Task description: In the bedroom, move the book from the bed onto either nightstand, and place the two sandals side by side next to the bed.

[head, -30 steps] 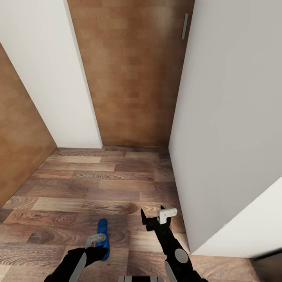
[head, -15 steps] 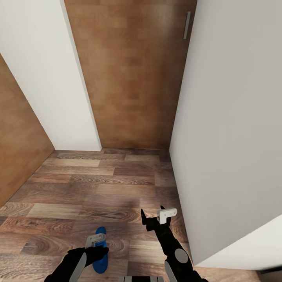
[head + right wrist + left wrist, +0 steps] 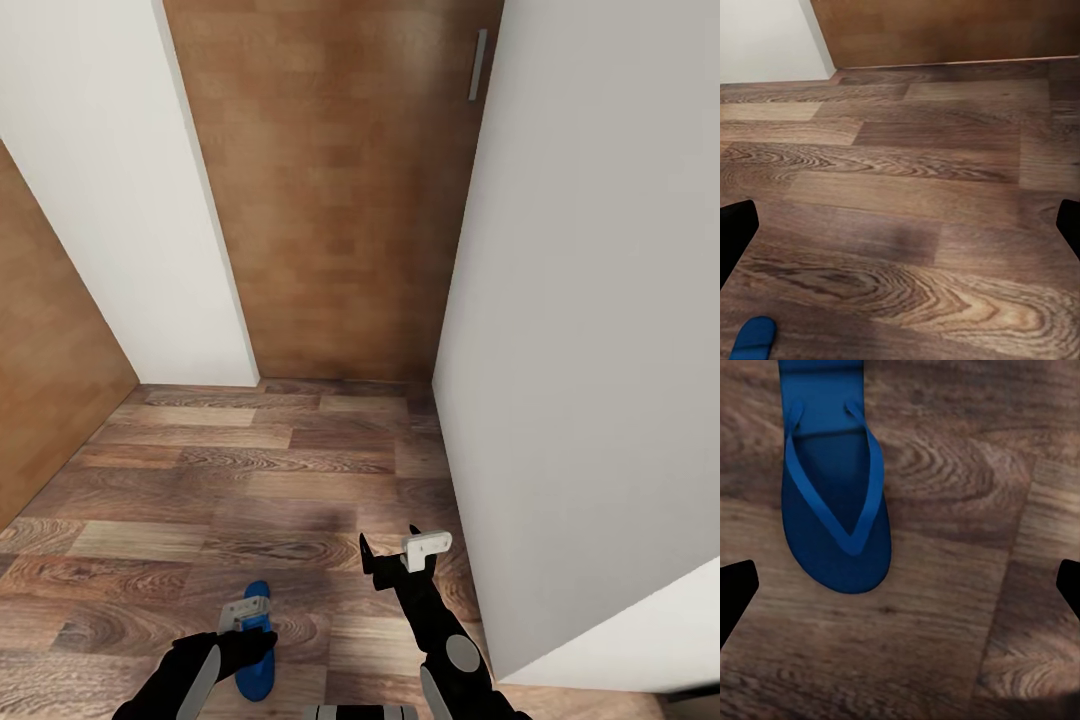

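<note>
Meanwhile, one blue sandal (image 3: 832,502) is left ungrasped on the floor (image 3: 300,470) beneath the spread left gripper (image 3: 247,612), no bed seen.

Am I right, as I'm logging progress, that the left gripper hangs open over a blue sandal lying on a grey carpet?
Not quite: the blue sandal lies on a wood-plank floor, not carpet, as the left wrist view shows. The rest holds: the left gripper hangs open over it, fingers spread apart.
</note>
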### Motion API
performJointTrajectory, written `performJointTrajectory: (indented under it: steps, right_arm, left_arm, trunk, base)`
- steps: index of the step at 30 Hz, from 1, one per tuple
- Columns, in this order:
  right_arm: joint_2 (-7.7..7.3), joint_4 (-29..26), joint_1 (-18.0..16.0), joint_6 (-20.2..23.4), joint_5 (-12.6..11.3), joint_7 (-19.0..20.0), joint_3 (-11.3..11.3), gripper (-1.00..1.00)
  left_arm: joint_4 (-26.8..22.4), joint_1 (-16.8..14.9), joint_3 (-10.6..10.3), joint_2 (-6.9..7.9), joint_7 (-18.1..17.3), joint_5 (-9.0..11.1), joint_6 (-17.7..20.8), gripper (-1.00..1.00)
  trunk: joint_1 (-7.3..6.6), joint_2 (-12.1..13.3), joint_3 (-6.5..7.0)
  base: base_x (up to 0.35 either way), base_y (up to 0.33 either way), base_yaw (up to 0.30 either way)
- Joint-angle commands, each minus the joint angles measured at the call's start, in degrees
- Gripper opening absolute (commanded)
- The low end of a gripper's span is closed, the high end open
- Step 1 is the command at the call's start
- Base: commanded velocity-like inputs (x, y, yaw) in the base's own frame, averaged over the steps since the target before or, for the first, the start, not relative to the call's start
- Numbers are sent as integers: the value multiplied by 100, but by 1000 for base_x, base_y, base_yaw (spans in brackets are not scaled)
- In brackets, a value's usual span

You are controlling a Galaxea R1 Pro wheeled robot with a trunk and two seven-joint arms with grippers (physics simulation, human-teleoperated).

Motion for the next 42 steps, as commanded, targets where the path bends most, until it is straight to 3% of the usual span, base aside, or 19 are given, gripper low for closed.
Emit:
performJointTrajectory:
  steps: [1, 9, 40, 42]
  right_arm:
    - [-3, -1, -3, -10, -49, -34, 14, 100]
    - [-3, -3, -5, -10, -48, -34, 6, 100]
    - [-3, -10, -4, -10, 2, -34, -15, 100]
    - [-5, -12, -4, -10, 7, -34, -11, 100]
  left_arm:
    - [-9, -2, 37, -8, -25, 12, 37, 100]
    - [-13, -2, 37, -9, -25, 12, 37, 100]
    - [-19, -1, 53, -7, -25, 12, 38, 100]
    - [-21, -1, 53, -8, -25, 12, 38, 100]
  trunk:
    - [-1, -2, -5]
    - [-1, -2, -5]
    - [79, -43, -691]
    - [79, -43, -691]
  base:
    - [1, 0, 0]
    - [0, 0, 0]
    - [0, 0, 0]
    - [0, 0, 0]
